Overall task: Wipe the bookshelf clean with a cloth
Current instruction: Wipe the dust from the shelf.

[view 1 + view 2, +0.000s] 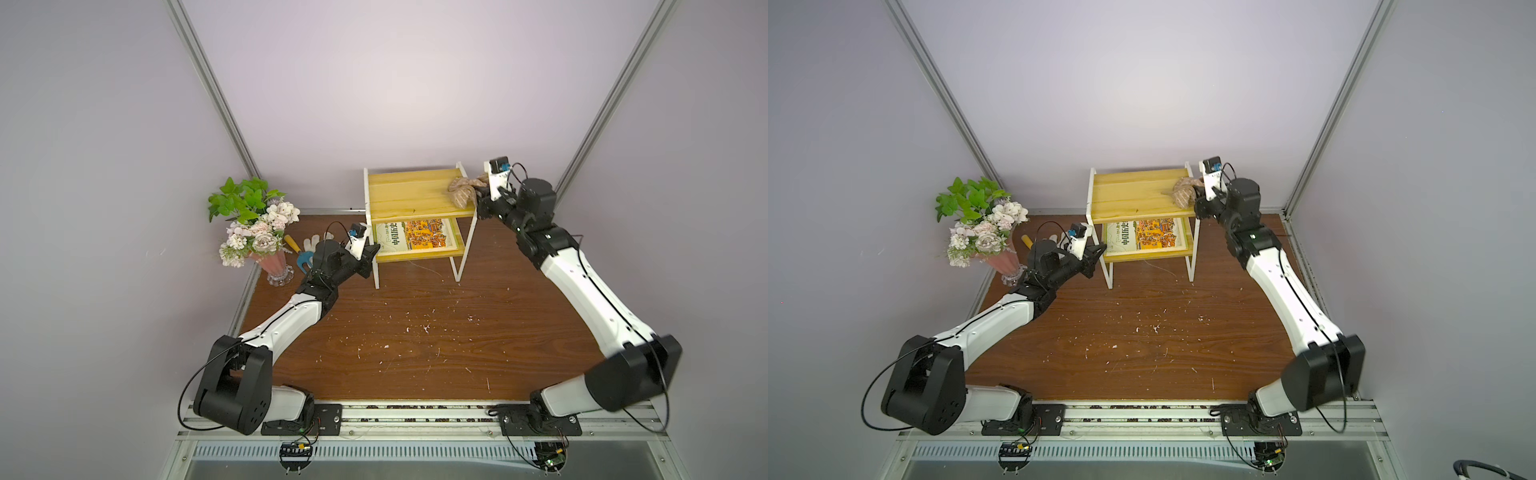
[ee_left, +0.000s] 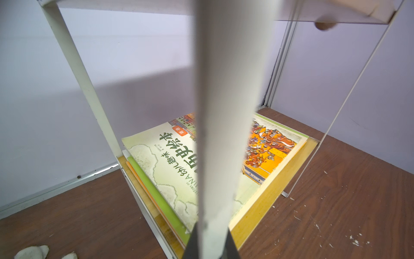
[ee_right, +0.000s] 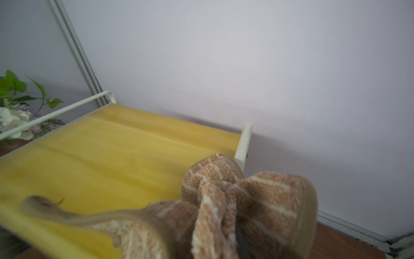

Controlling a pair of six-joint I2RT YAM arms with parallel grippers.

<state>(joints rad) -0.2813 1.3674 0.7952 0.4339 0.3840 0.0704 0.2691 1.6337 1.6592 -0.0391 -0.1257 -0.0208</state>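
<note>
The bookshelf (image 1: 411,193) (image 1: 1133,195) stands at the back of the table, and both top views show its yellow top board. My right gripper (image 1: 478,193) (image 1: 1198,193) is shut on the bunched tan striped cloth (image 1: 463,193) (image 1: 1183,192), which rests on the right end of that board. The right wrist view shows the cloth (image 3: 246,201) hiding the right gripper (image 3: 224,246) above the top board (image 3: 100,161). My left gripper (image 1: 372,251) (image 1: 1100,249) (image 2: 212,244) is shut on the bookshelf's front left white leg (image 2: 215,112), near the lower board.
A picture book (image 1: 415,235) (image 2: 170,161) lies on the lower board. A vase of flowers (image 1: 253,232), a white glove (image 1: 311,243) and a small trowel (image 1: 293,245) sit left of the shelf. White crumbs (image 1: 415,328) dot the brown table. Walls close in behind.
</note>
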